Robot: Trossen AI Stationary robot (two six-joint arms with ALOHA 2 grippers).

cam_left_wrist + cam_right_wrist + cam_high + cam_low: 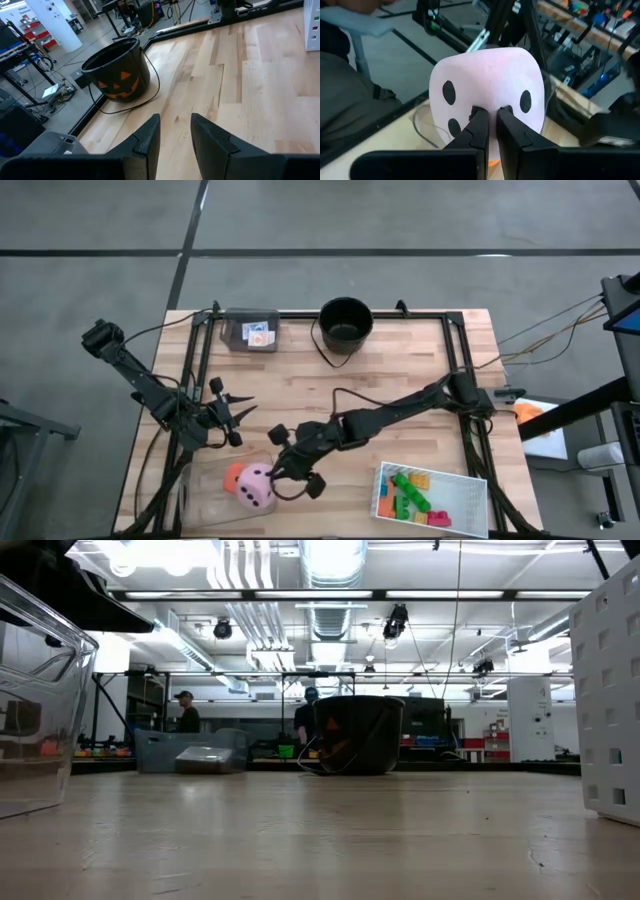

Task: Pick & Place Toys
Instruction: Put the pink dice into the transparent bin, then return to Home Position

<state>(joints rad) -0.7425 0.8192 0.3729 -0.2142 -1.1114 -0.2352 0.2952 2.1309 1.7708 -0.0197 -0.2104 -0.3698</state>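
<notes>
A pink black-dotted die (257,489) is held up over a clear tray with an orange die (234,476) at the near left. My right gripper (283,472) reaches in from the table's right and is shut on the pink die (485,75). My left gripper (245,422) is open and empty above the table's left middle; its fingers (150,135) point across the table toward the right. Several coloured bricks (410,492) lie in a white tray (478,488) at the near right. My right gripper pinches the pink die between its two fingertips (479,116), at the die's edge (492,102) that faces the gripper, between two dotted faces. The fingers slant down from the table's right. The die is lifted above the tray.
The black bucket (345,323) with its wire handle stands at the far middle. A clear tray with cards (250,332) stands at the far left. Bare wood lies between the bucket and the near trays. In the low view, people stand in the room behind.
</notes>
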